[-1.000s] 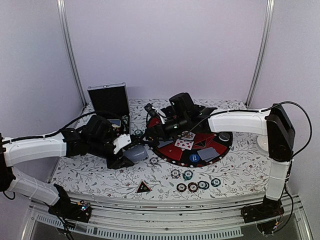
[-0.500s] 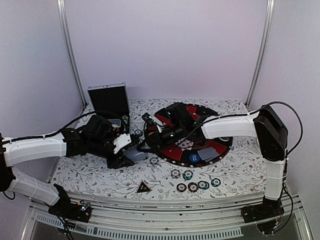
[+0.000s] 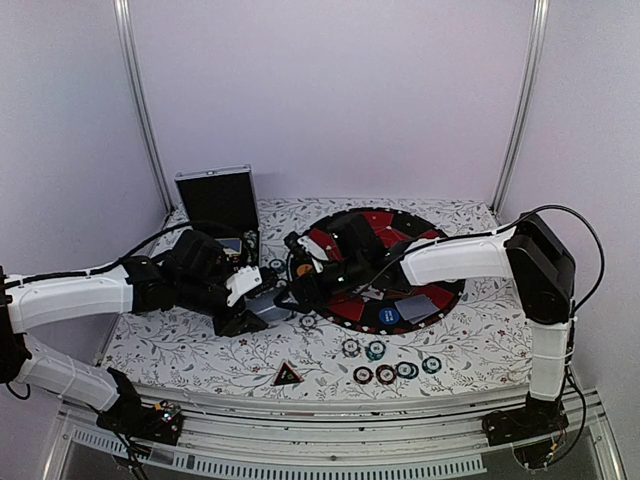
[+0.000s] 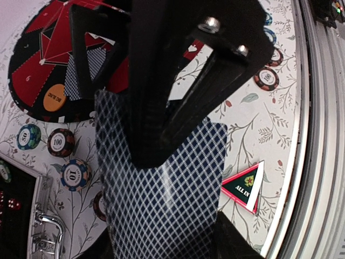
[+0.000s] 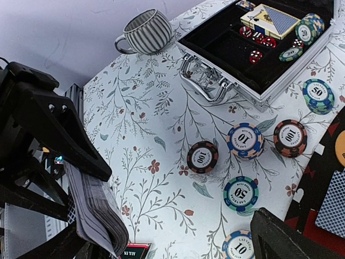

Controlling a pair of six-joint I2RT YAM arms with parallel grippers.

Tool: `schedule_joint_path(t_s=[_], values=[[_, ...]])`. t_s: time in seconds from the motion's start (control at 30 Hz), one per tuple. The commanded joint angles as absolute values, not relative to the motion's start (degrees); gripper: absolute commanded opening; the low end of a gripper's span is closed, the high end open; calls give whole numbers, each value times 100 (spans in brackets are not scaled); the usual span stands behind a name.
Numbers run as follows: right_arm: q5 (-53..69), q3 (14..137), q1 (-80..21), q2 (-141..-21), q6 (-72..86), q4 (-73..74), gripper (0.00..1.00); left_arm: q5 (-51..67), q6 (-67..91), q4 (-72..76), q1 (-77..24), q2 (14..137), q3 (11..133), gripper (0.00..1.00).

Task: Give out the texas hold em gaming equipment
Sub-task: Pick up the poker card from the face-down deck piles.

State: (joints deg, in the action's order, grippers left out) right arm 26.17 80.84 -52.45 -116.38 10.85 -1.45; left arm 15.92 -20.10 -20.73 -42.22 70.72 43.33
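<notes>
My left gripper is shut on a thick deck of playing cards with a blue diamond back, held just off the left rim of the mat. The open right gripper hovers close to that deck, nothing between its jaws; one finger shows at the lower right. Below it lie loose chips: a dark 100, a blue 10, a teal 50. The red-black ALL IN triangle lies near the front edge. Several chips sit in a front cluster.
The round red-and-black mat carries face-down cards, a blue button and an orange button. The open silver-edged case stands back left with dice, chips and a card box. A striped cup stands beside it.
The right gripper has moved lower, ending close to the deck. The left arm and its deck have stayed put.
</notes>
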Motion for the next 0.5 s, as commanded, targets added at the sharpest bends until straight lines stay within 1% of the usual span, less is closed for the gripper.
schedule_joint_path(t_s=[0.0, 0.27, 0.47], values=[[2086, 7914, -5231, -11283, 884, 79, 99, 1705, -2021, -1890, -4164, 6921, 4413, 47], [1927, 7890, -5230, -11084, 769, 280, 99, 1740, -2026, -1890, -4164, 6943, 4412, 47], [2264, 8084, -5234, -11126, 694, 456, 99, 1750, -2023, -1890, -4165, 6952, 4412, 47]])
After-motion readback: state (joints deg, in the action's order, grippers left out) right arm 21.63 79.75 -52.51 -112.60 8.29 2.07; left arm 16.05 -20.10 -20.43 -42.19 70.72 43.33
